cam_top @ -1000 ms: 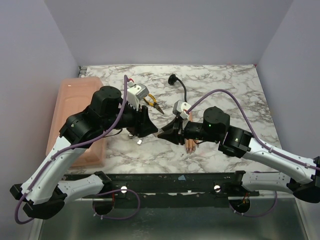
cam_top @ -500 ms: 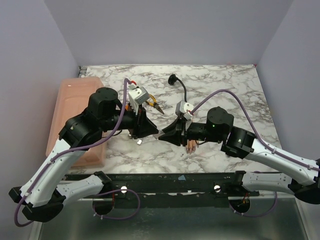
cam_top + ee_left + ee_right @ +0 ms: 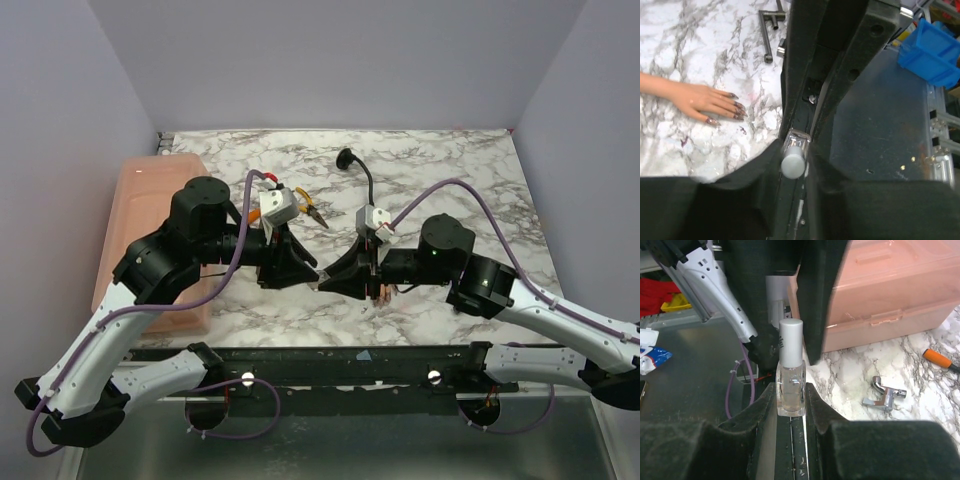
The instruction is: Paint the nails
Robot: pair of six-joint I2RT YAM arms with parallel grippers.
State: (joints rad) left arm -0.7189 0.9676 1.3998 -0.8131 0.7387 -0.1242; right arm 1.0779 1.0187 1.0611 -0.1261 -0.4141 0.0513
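A clear nail polish bottle [image 3: 791, 390] with a white cap [image 3: 791, 342] is held off the table between both arms. My right gripper [image 3: 791, 395] is shut on its glass body. My left gripper [image 3: 792, 160] is partly open around the white cap [image 3: 792, 164], seen end-on between its fingers. In the top view the two grippers meet tip to tip, left gripper [image 3: 314, 269] against right gripper [image 3: 328, 279]. The flesh-coloured mannequin hand [image 3: 695, 97] lies flat on the marble, its dark nails [image 3: 735, 107] pointing right. From above, the hand [image 3: 382, 292] is mostly hidden under the right gripper.
A pink plastic box [image 3: 150, 240] stands at the table's left edge. Orange-handled pliers [image 3: 305, 208] and a black gooseneck item [image 3: 355, 165] lie behind the grippers. A metal bracket [image 3: 885, 397] and a metal fitting [image 3: 769, 30] rest on the marble.
The left gripper's jaws are opening around the bottle's cap. Both grippers have shifted slightly toward the near edge, and the right gripper now covers more of the hand.
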